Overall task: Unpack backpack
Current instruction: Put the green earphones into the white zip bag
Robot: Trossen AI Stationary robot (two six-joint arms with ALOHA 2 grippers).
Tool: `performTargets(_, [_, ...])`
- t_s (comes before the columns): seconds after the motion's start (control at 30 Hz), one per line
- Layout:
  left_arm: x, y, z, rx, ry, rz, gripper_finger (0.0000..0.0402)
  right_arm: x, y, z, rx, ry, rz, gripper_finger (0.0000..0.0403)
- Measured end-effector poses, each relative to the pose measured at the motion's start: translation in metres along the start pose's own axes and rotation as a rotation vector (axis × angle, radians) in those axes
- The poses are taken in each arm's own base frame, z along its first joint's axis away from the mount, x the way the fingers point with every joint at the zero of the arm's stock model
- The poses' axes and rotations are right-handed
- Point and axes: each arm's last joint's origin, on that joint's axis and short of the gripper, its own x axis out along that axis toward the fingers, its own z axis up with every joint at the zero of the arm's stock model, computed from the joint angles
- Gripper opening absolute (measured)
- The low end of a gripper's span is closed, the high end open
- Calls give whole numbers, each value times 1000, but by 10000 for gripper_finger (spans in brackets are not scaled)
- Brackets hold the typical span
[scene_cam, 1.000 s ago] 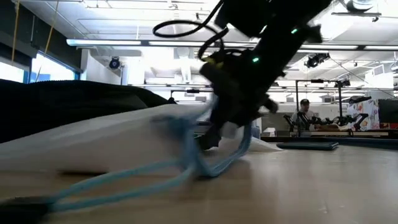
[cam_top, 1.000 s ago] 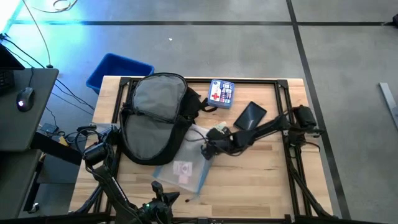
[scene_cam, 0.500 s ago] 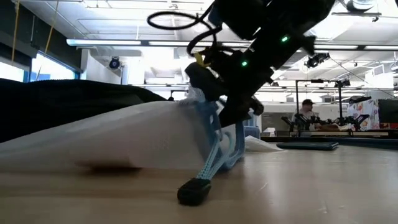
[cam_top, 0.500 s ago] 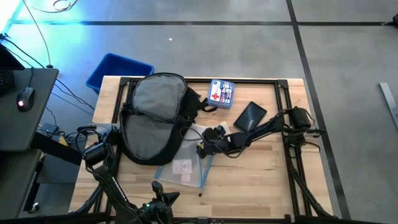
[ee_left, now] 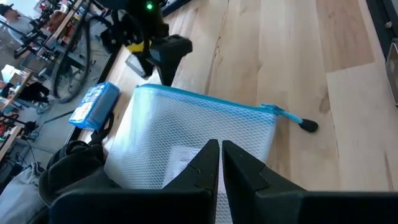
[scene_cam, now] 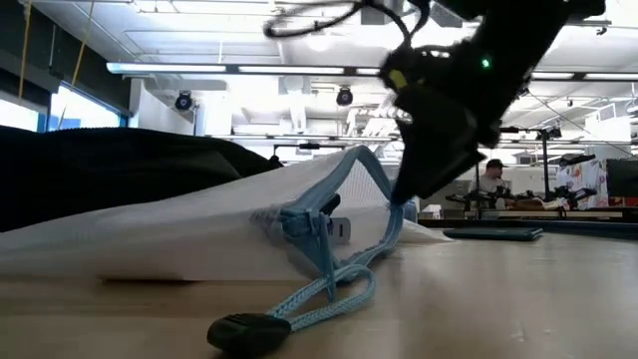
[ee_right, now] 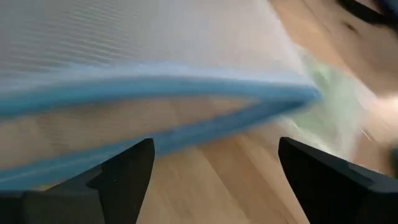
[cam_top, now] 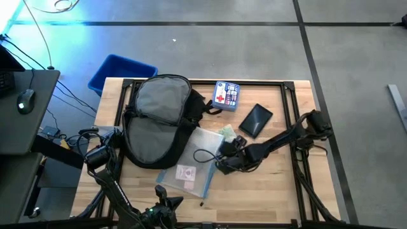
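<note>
A: Biggest thing first: where is the backpack (cam_top: 158, 121)?
B: It lies on the left half of the wooden table (cam_top: 273, 184), mouth open, grey lining showing. The clear mesh zip pouch (cam_top: 194, 162) rests just beside it, one edge touching the bag's lower rim.

A: And the smaller items?
B: Farther back, a first-aid box (cam_top: 226, 95) and a dark flat case (cam_top: 255, 119), only the case well apart from the bag. A crumpled greenish piece (cam_top: 226, 133) sits at the pouch's far corner.

A: The right gripper (cam_top: 224, 163)?
B: At the pouch's blue-zippered edge, fingers spread wide with nothing between them; the pouch lies free on the wood, its pull cord (scene_cam: 299, 299) trailing loose.

A: The left gripper (ee_left: 219, 163)?
B: Parked at the near table edge, fingers pressed together on nothing.

A: So how should this step go?
B: I'd judge the pouch is out. Lift the right arm clear without snagging that cord, then approach the bag's opening from above. If the fabric sags, the left arm might hold the rim.
</note>
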Motion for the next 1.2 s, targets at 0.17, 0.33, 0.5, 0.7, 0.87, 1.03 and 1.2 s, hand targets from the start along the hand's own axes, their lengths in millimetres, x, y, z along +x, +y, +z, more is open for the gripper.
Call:
performTargets(0.17, [0, 0, 0, 0, 0, 0, 0, 21, -29, 2, 82, 57, -150, 325])
performTargets(0.33, [0, 0, 0, 0, -5, 4, 0, 50, -60, 11, 169, 80, -198, 325])
performTargets(0.5, [0, 0, 0, 0, -4, 4, 0, 73, -72, 19, 225, 33, -71, 323])
performTargets(0.7, [0, 0, 0, 1, -4, 4, 0, 83, -81, 13, 302, -5, -8, 251])
performTargets(0.87, [0, 0, 0, 0, 6, -4, 0, 79, -78, -3, 297, 9, -55, 102])
performTargets(1.03, [0, 0, 0, 0, 7, -5, 0, 51, -60, -14, 199, 98, -38, 13])
performTargets(1.2, [0, 0, 0, -9, 12, -9, 0, -2, -36, -23, 135, 176, -1, 3])
